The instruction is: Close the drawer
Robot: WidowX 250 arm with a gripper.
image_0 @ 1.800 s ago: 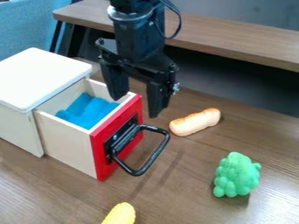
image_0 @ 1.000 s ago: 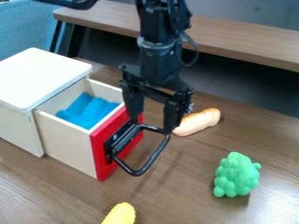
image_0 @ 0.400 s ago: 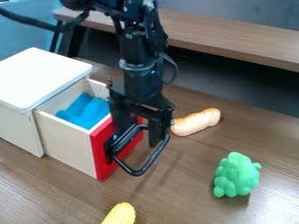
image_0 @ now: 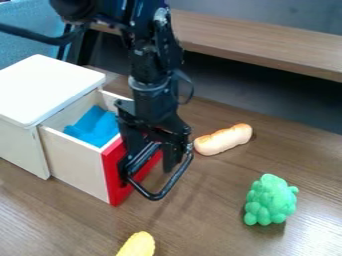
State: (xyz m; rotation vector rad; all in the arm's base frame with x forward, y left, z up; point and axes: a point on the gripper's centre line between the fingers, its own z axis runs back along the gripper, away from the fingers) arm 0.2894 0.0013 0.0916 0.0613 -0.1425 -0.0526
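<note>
The gripper (image_0: 153, 161) hangs down in front of the drawer's red front (image_0: 114, 175), its two fingers apart and open, pointing at the table. One finger is beside the red panel and the other is near the right part of the black handle (image_0: 155, 195); whether they touch is unclear. The wooden drawer (image_0: 75, 163) stands pulled out of the white-topped cabinet (image_0: 48, 90), with a blue object (image_0: 93, 128) inside. Part of the red front and handle is hidden behind the gripper.
An orange-tan bread-like toy (image_0: 224, 139) lies right of the gripper. A green bumpy toy (image_0: 270, 200) stands at the lower right, and a yellow toy (image_0: 138, 245) lies at the bottom edge. Behind runs a raised wooden bench (image_0: 267, 46).
The gripper has moved down and a little to the left, coming down to the handle in front of the drawer. Drawer and toys have stayed in place.
</note>
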